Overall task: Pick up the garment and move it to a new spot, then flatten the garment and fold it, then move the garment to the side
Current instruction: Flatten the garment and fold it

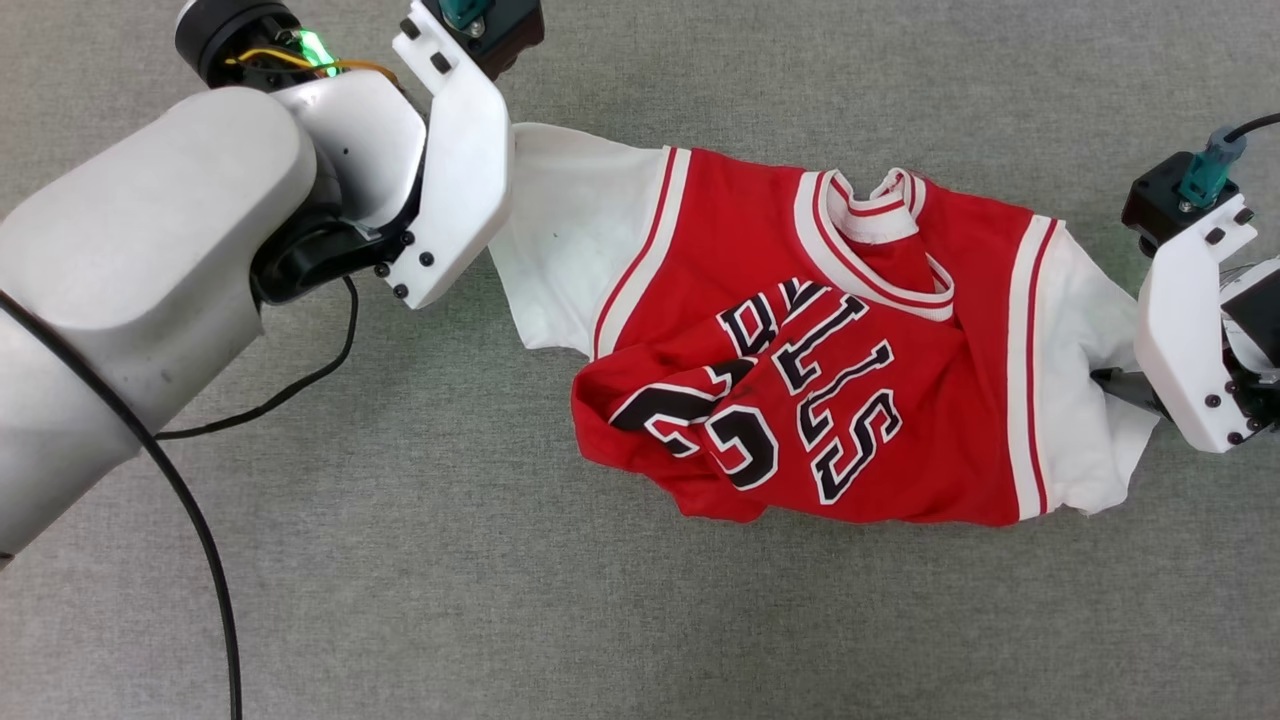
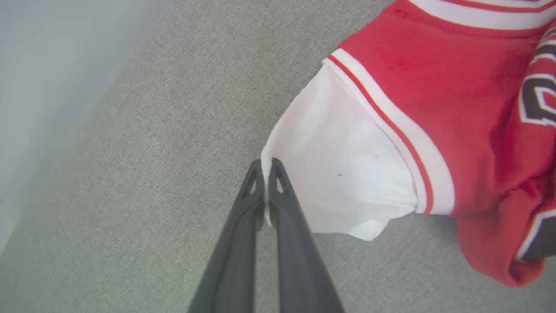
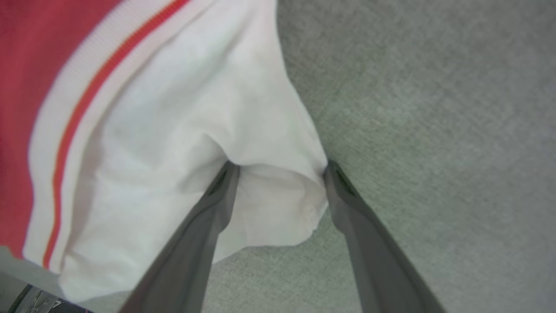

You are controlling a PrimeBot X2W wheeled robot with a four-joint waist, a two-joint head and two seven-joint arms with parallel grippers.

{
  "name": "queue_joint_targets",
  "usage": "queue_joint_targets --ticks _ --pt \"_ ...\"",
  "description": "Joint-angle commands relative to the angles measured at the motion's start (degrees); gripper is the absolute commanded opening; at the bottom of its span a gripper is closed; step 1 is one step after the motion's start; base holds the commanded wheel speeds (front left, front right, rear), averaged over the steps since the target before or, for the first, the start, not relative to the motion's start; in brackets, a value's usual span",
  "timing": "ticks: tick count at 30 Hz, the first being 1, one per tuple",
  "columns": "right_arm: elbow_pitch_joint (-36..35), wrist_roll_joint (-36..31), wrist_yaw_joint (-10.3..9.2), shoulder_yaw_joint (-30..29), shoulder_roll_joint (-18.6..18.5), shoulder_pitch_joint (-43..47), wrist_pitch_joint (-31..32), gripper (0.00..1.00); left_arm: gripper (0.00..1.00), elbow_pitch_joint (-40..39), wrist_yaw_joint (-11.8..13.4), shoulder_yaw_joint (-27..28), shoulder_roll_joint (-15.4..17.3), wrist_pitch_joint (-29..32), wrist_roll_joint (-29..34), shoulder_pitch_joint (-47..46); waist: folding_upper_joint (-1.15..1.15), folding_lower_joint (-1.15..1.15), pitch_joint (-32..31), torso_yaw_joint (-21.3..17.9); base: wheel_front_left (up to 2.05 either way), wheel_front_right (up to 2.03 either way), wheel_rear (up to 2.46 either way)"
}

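**Jersey lies rumpled between two grippers**

A red basketball jersey of soft knit, with white short sleeves and striped ribbed trim, lies creased mid-scene on grey woven cloth, collar on the far side. Black, white-outlined letters read "LLS"; the rest is bunched and partly hidden. The left gripper, fingers pressed together, pinches the left sleeve's edge. The right gripper stands spread around the right sleeve's hem.

Open counter runs along the whole near side and a narrower far strip; the rumpled garment (sleeves spread left and right) blocks the middle, and a black cable trails near left.
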Motion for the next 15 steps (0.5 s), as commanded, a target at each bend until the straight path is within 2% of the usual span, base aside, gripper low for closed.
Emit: queue_joint_targets --ticks 1,4,5,6,10,15 --pt "2.33 0.97 -0.04 3.57 1.03 2.84 -0.17 1.0 0.0 0.14 0.02 0.04 -0.04 -0.36 -0.31 -0.65 0.0 0.0 0.26 -0.03 0.0 0.0 0.0" --pt "3.0 2.0 -0.04 6.16 0.61 3.1 -1.98 1.0 0.0 0.45 0.02 0.03 0.44 -0.59 -0.2 -0.45 0.0 0.0 0.36 -0.27 0.0 0.0 0.0" --pt "3.07 2.69 -0.04 6.19 0.55 2.79 -3.52 0.24 0.0 0.56 0.02 0.03 0.54 -0.84 -0.33 -0.24 0.0 0.0 0.26 -0.39 0.0 0.0 0.0" --pt "3.22 3.1 -0.05 6.06 0.63 2.19 -4.93 0.0 0.0 0.66 0.02 0.04 0.62 -1.08 -0.4 0.07 0.0 0.0 0.04 -0.54 0.0 0.0 0.0" --pt "2.88 4.36 -0.03 5.17 0.12 -0.98 -11.2 0.0 0.0 1.13 0.02 0.03 1.21 -2.81 -1.16 1.32 0.0 0.0 -1.99 -0.91 0.0 0.0 0.0" --pt "-0.29 4.4 -0.04 5.82 -3.37 -3.83 -18.07 0.0 0.0 0.43 0.02 0.07 2.78 -7.15 -1.99 1.33 0.0 0.0 -6.31 -1.16 0.0 0.0 0.0"
